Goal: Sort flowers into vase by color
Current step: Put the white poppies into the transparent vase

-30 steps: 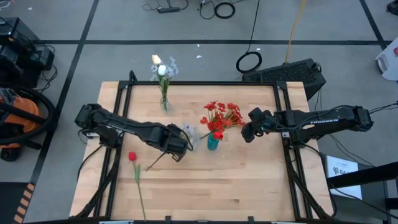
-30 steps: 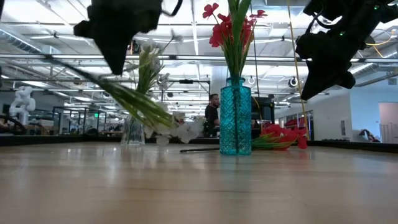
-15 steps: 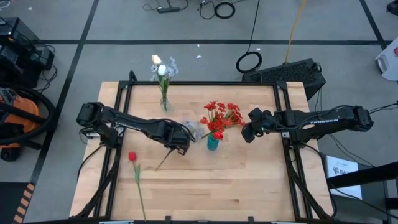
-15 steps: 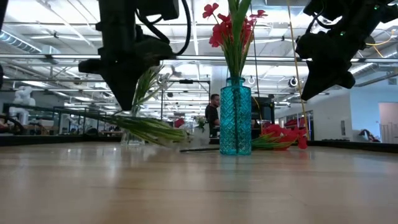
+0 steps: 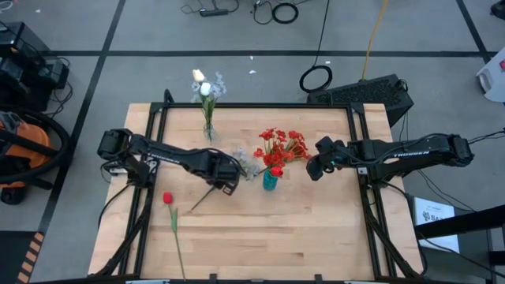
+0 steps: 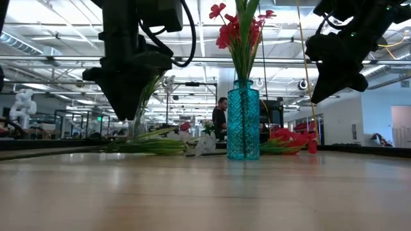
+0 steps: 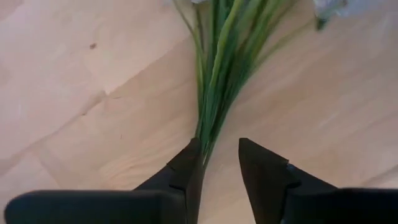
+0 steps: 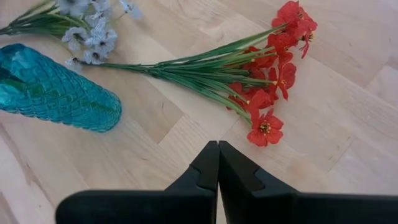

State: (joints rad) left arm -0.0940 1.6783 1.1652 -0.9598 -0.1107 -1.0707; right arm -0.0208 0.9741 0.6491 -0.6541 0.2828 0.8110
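Flowers, artificial, on long thin green stems, four lots on a pale wooden plank surface [image 5: 300, 229].

Red cluster [image 5: 282, 146]: loose sprays lying flat just right of the teal vase, stems fanning toward it, blooms at the far end; in the right wrist view [image 8: 273, 81] the stems run as one green sheaf across the boards.

Pale bluish-white sprig [image 5: 241, 164]: lying on the surface left of the teal vase, long axis diagonal, blossoms toward the vase, stem ends toward the near-left. The bundled green stems [image 7: 217, 81] lie flat on the wood.

Single red bloom [image 5: 168, 199]: near the left front, head toward the back, stem trailing to the near edge.

Two whitish tulip buds with small pale blossoms [image 5: 205, 85]: upright in a clear glass vase [image 5: 209, 130] at the back edge.

Teal vase [image 6: 243, 120]: faceted glass, upright at centre, red blooms [image 6: 239, 29] standing in it.

Left gripper [image 5: 225, 180]: arm stretched low from the left edge toward centre, jaws spread, pointing down over the sprig's stem ends, one finger [image 7: 186, 171] beside the stems, not clamping them.

Right gripper [image 5: 313, 168]: arm extended from the right edge, held above the surface right of the red cluster, jaws pressed together [image 8: 217, 165], empty.
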